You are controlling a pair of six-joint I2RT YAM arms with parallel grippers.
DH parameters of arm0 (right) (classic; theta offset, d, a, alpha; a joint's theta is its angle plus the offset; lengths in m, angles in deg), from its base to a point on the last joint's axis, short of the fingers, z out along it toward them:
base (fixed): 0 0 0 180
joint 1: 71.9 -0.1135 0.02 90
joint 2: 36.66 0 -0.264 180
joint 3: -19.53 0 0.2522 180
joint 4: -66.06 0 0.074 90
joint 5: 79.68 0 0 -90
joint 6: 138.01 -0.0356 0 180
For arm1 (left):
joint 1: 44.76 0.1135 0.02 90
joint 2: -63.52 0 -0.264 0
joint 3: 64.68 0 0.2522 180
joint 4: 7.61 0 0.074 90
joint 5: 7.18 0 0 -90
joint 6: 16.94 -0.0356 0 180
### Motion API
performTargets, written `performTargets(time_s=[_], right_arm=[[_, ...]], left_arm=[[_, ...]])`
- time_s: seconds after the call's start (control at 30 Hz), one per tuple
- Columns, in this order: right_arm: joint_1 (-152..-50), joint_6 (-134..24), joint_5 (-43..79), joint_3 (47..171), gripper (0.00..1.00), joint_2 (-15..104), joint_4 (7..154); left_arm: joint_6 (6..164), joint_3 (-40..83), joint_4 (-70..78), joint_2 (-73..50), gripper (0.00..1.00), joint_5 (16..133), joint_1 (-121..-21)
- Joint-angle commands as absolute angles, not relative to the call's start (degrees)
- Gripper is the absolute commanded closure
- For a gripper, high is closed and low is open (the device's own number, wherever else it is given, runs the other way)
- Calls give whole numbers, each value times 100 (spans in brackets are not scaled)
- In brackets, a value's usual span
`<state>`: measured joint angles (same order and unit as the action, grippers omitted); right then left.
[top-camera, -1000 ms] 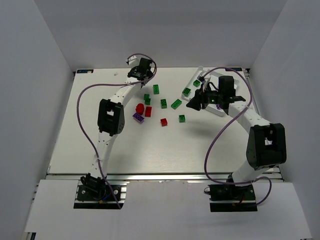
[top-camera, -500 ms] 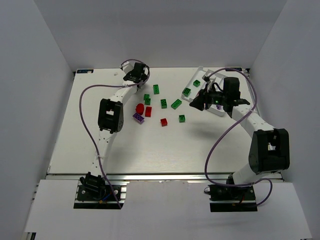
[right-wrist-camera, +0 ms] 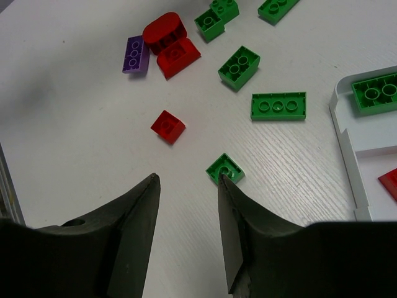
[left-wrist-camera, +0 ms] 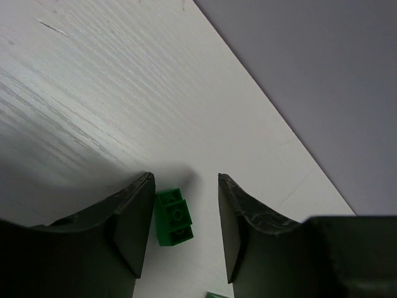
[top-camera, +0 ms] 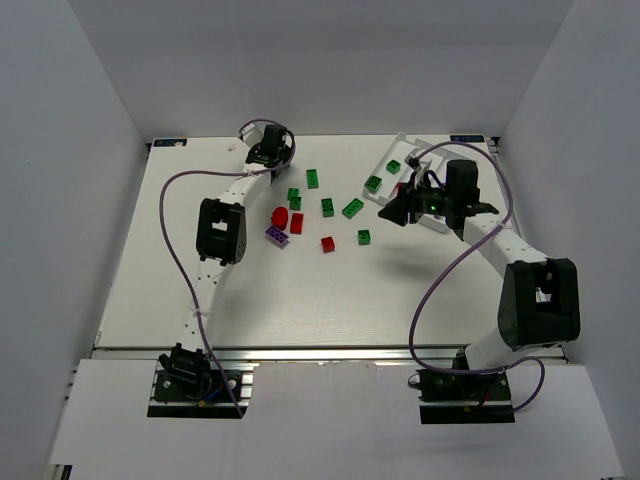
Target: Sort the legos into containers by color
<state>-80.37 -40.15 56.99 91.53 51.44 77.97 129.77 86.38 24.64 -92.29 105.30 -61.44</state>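
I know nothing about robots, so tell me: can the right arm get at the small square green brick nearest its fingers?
Probably yes. The right gripper is open, and the small green brick lies just beyond its fingertips with nothing between or crowding it.

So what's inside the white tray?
Two green studded bricks lie in one compartment of the white plastic tray, a red piece in the next. The right arm covers the rest.

Overhead layout, centre and upper right.
At centre frame, loose legos (top-camera: 328, 207); to their right, upper right, tray (right-wrist-camera: 372, 141) with two inside its leftmost compartment.
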Motion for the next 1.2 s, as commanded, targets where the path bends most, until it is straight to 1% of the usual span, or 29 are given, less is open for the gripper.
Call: performTargets(time_s=[0.0,0.27,0.5,0.67,0.83,0.97,1.17], right_arm=[[-8008,-4071,5839,9148,52,4974,7551],[-7937,-4141,5910,9156,53,4974,7507],[-7893,-4220,5945,9191,53,5009,7463],[-7893,-4264,5980,9244,53,5070,7446],[-7885,-4326,6006,9306,53,5114,7402],[-7893,-4370,6015,9323,53,5132,7393],[-7885,-4414,6042,9315,53,5115,7366]], left_arm=[[13019,8611,2751,-9346,45,10075,-6146],[12958,8496,2769,-9310,51,10022,-6128],[12677,8251,2848,-9284,57,9662,-6128],[12133,7776,2865,-9038,57,9372,-6137],[11535,7320,2936,-8810,53,9266,-6137],[10956,7301,3111,-8766,52,9284,-6181],[10612,7476,3322,-8809,52,9494,-6207]])
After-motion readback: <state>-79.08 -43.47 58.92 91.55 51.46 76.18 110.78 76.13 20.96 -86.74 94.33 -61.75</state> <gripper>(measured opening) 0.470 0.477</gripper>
